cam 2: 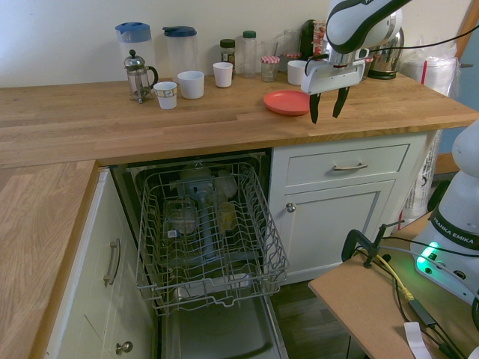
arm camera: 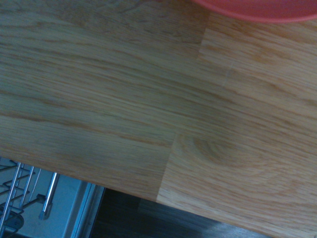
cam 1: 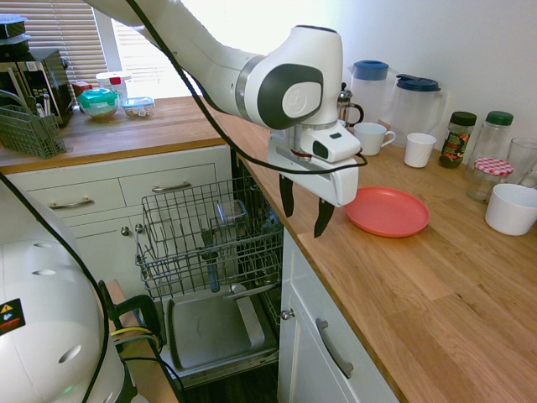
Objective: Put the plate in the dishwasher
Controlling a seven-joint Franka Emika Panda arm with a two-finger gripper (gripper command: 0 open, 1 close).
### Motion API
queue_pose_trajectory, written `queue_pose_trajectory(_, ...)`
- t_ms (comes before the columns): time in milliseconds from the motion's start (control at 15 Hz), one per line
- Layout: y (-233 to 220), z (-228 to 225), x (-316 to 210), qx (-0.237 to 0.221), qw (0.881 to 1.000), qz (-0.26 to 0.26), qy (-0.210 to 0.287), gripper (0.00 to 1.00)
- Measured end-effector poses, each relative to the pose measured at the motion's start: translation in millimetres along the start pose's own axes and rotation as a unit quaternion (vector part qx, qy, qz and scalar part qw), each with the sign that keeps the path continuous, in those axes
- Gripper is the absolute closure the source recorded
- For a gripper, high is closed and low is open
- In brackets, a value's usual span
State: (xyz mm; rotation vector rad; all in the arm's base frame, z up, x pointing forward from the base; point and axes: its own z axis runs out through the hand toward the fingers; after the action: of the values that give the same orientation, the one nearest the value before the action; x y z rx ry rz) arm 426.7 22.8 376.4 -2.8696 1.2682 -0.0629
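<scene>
Coral plate [cam 1: 387,211] flat on wooden surface [cam 1: 436,294], near edge. Tool [cam 1: 304,213] hangs over surface edge beside plate, fingers spread, empty. Wrist view catches only plate rim [arm camera: 252,10]. Dishwasher [cam 2: 209,247] open, rack [cam 2: 213,232] pulled out, glassware inside.

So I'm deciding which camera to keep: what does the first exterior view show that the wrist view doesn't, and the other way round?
Only the first exterior view shows the pincer, open and empty above the counter edge, the whole plate, the white bowl, the jugs and jars along the wall, and the dishwasher's pulled-out rack with its dropped door. Only the wrist view gives the wooden counter's grain and board joints close up. Both show the plate, of which the wrist view catches just a coral edge, the counter's front edge, and some wire rack below it.
</scene>
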Motion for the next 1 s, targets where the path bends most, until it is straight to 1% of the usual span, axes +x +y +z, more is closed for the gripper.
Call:
queue_pose_trajectory(267,-1.3,-1.3,1.6,0.007,1.0,0.005,0.005,0.0)
queue_pose_trajectory(400,0.1,-5.7,7.9,0.017,1.0,0.022,0.004,0.0)
queue_pose_trajectory(600,13.9,-21.3,37.9,0.042,0.997,0.072,0.003,0.0)
queue_pose_trajectory(800,30.0,-35.2,73.8,0.07,0.989,0.126,-0.003,0.0)
queue_pose_trajectory(1000,27.2,-34.2,106.5,0.096,0.982,0.163,-0.025,0.0)
